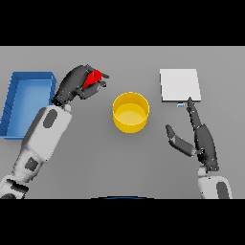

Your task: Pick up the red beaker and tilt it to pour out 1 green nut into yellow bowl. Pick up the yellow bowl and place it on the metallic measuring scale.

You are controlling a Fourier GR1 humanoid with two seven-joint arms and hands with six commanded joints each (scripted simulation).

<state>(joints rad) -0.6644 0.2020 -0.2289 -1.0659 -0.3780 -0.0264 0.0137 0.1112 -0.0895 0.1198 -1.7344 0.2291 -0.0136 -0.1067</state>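
Note:
My left hand [76,85] is curled round the red beaker [93,79], holding it left of the yellow bowl [130,112], with most of the beaker hidden by the fingers. The beaker leans toward the bowl but stays apart from it. The bowl stands at the table's middle; I see no green nut in it. The metallic measuring scale [179,85] lies flat at the back right. My right hand [201,139] rests open at the right, its straight fingers pointing up toward the scale's front edge, thumb spread to the left.
A blue tray [14,107] lies at the far left, close behind my left forearm. Grey tabletop stretches between the bowl and the scale and in front of the bowl.

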